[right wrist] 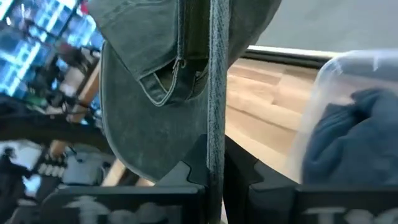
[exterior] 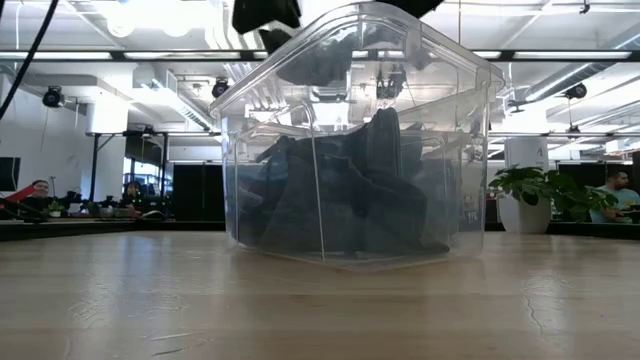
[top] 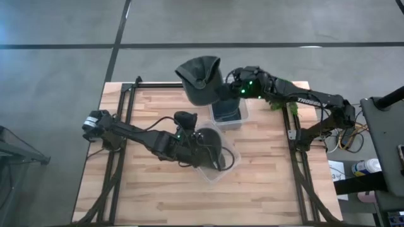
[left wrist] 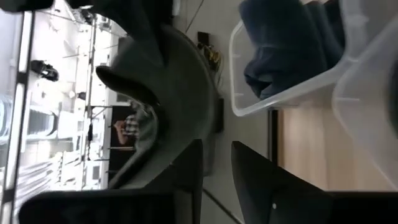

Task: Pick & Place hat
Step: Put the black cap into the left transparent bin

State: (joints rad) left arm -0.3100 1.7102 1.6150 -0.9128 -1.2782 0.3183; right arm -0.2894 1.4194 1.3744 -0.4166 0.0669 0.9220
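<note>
Hat [top: 201, 79] hangs in the air at the far edge of the worktop [top: 158, 195], pinched by its strap in the right pincer [right wrist: 215, 163], whose fingers are pressed together on the fabric. That grip lets the crown and brim droop freely, clear of the small tub [top: 228, 115] of dark cloth just beside it. My guess is it is held high so it can be carried across without snagging. The left pincer [left wrist: 216, 163] sits about as high, near the bigger clear tub [exterior: 352, 140] at the middle of the worktop, its fingers spread and holding nothing. More dark hats [exterior: 350, 200] lie heaped inside that tub.
</note>
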